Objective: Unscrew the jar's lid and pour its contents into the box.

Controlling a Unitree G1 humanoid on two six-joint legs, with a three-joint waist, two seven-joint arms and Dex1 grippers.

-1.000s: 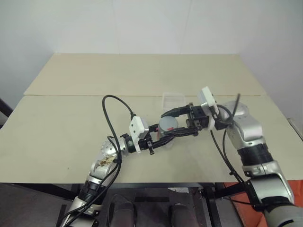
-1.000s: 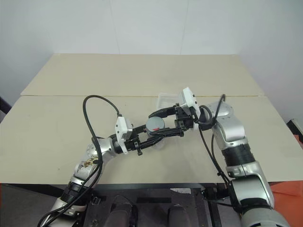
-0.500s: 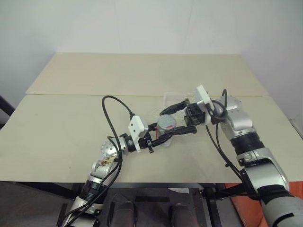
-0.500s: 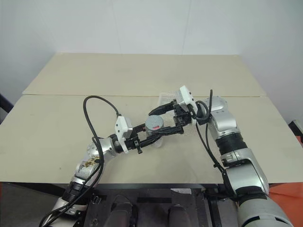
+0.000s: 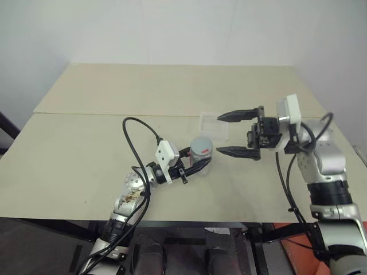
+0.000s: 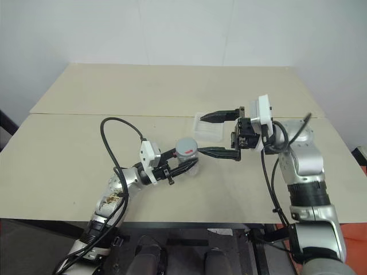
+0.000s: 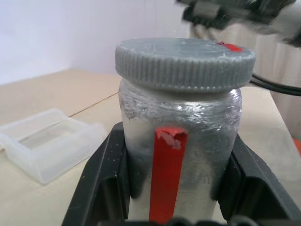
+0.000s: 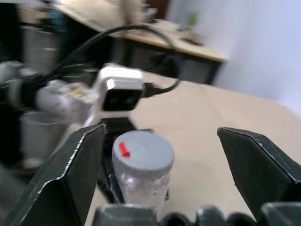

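Near the centre of the left eye view, the left gripper [image 5: 202,164] is clamped around the jar [image 5: 201,152], holding it upright just above the table [image 5: 86,143], with the lid [image 5: 201,144] on top. To the right of centre, the right gripper [image 5: 234,133] has its fingers spread wide, pointing toward the jar but apart from it, empty. Just beyond the jar, toward the upper right, the box [image 5: 213,124] lies on the table, partly behind the right gripper's upper finger.

From the left wrist view, the jar's red stripe [image 7: 167,174] and the lid's ribbed edge show up close between the two black fingers [image 7: 103,183], details the head views are too far off to give. From the right wrist view, the lid's red mark [image 8: 123,149] shows from above.

Counted: one jar, one lid, one box, two grippers. A black cable [image 5: 135,129] loops up over the left arm.
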